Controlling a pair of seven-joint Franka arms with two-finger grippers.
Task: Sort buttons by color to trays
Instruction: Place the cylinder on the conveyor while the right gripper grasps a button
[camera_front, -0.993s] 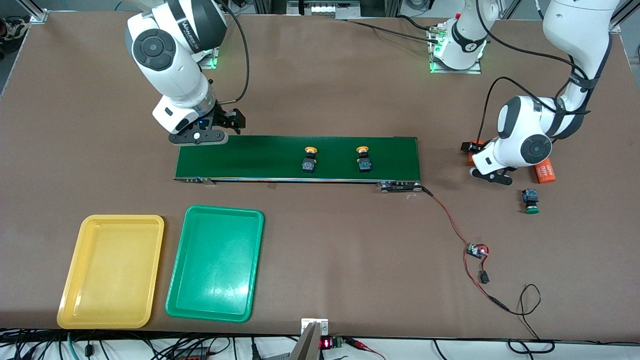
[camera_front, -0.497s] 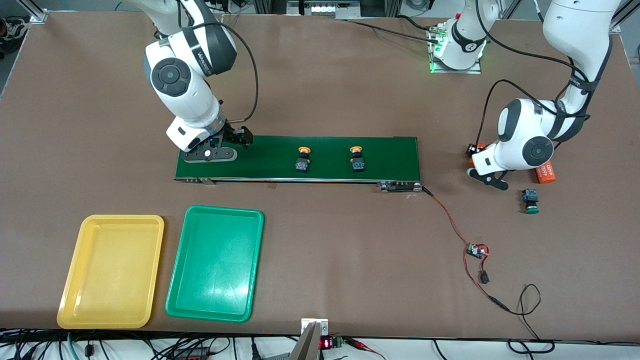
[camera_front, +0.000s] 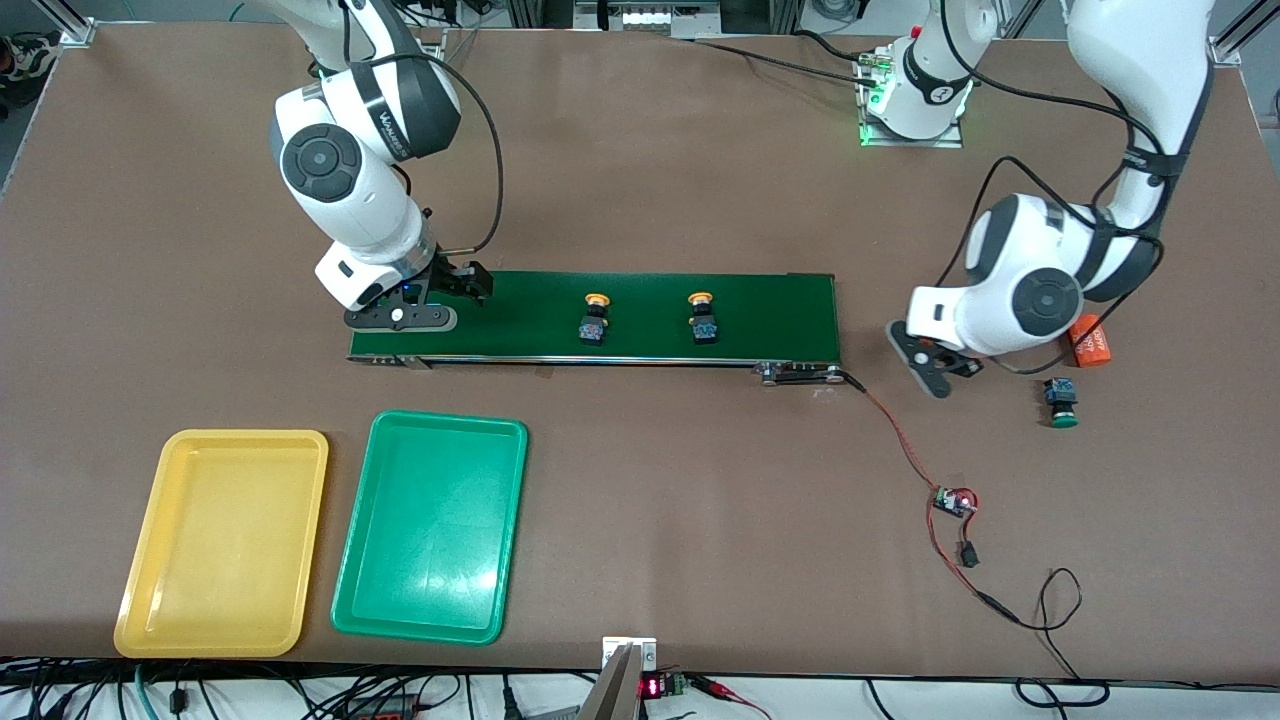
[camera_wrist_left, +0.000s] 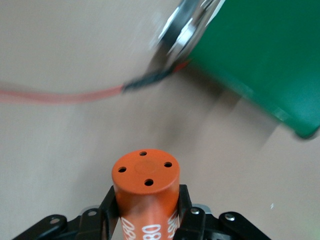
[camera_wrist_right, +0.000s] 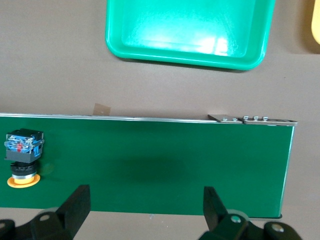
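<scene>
The trays, yellow tray (camera_front: 222, 543) and green tray (camera_front: 430, 527) side by side on the bench (camera_front: 640, 180), are both empty. On the conveyor belt (camera_front: 770, 300), two yellow-capped buttons (camera_front: 595, 319) (camera_front: 703, 317) lie toward the left arm's end from the right gripper (camera_wrist_right: 145, 207), spread wide over its own end. The left gripper (camera_wrist_left: 145, 220) pinches an orange cylinder (camera_wrist_left: 145, 192), not the green-capped button (camera_front: 1062, 402) lying near it.

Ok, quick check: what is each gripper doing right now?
Left gripper: shut on an orange cylinder, near the conveyor belt's end.
Right gripper: open, holding nothing, over the belt's other end.
</scene>
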